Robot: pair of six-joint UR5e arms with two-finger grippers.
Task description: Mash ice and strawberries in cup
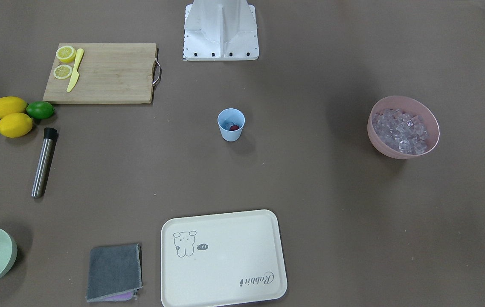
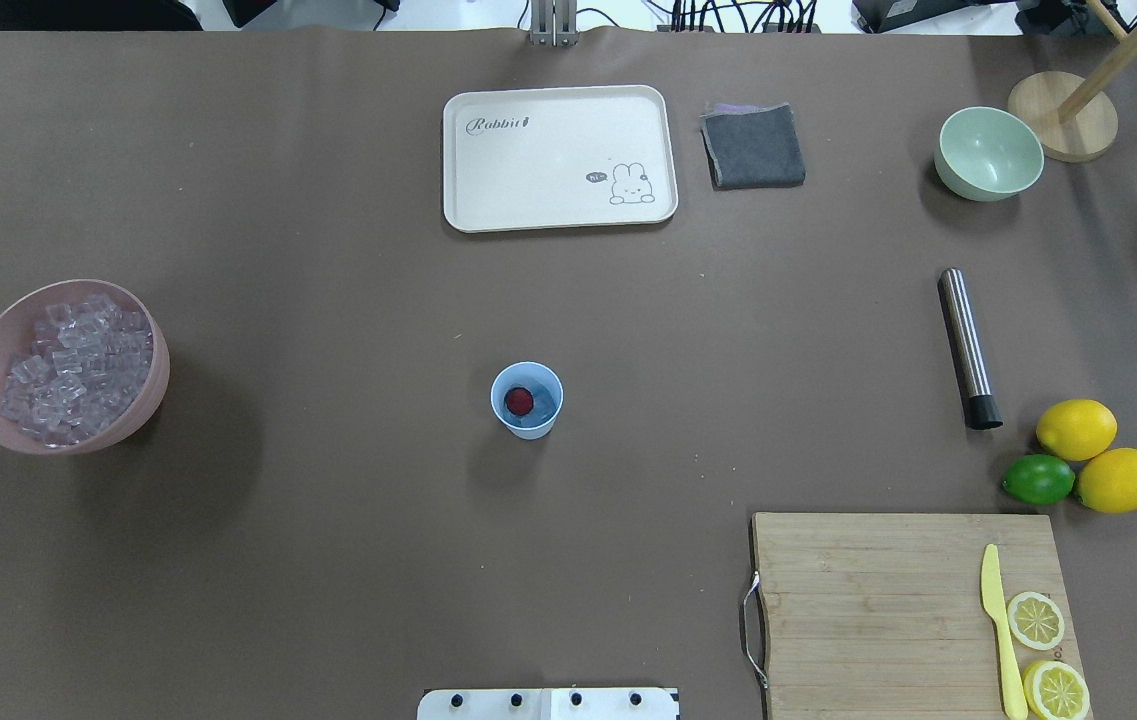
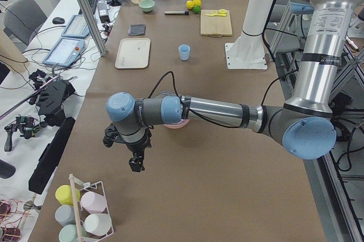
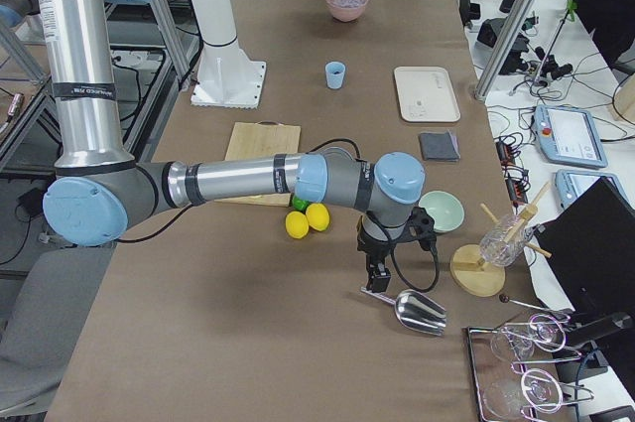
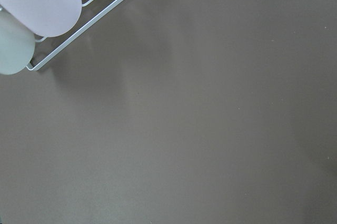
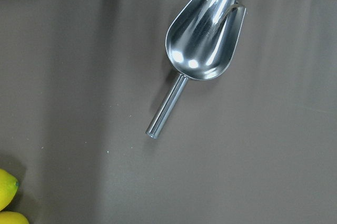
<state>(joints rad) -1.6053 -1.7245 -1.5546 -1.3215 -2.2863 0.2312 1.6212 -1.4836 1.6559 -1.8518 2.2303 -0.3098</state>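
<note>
Overhead exterior view shows the small light blue plastic cup (image 2: 526, 400) upright at the middle of the brown desk (image 2: 328, 550), with one small red strawberry (image 2: 519, 401) inside it. The heap of clear ice cubes (image 2: 73, 365) lies in the round pink bowl (image 2: 160, 378), well apart from the cup. For the left arm (image 3: 216, 111) and the right arm (image 4: 238, 181) I cannot tell how the jaws stand.
</note>
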